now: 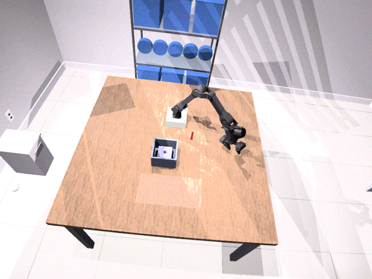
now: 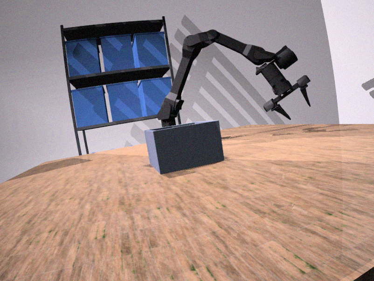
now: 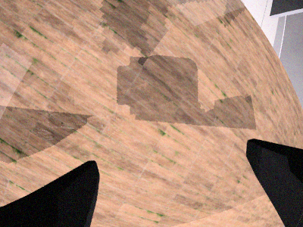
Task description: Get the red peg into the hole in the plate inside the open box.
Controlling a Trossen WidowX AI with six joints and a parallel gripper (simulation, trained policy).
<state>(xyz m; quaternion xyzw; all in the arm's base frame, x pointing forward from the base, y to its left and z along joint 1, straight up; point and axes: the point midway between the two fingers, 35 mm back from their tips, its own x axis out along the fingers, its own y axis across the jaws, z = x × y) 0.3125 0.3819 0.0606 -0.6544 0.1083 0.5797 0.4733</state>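
So we've got the red peg [image 1: 191,135] lying on the wooden table [image 1: 120,186] [image 2: 187,217] [image 3: 163,151], between the box and the arm's gripper (kinda small from up top, but we can spot it). Near it we see the open box [image 1: 163,162] [image 2: 188,147], with a pale plate [image 1: 161,149] at the bottom, its hole showing. Farther out, we have the gripper [image 1: 234,150] [image 2: 300,112] [image 3: 174,160] hanging above the table, fingers wide apart, nothing between them.
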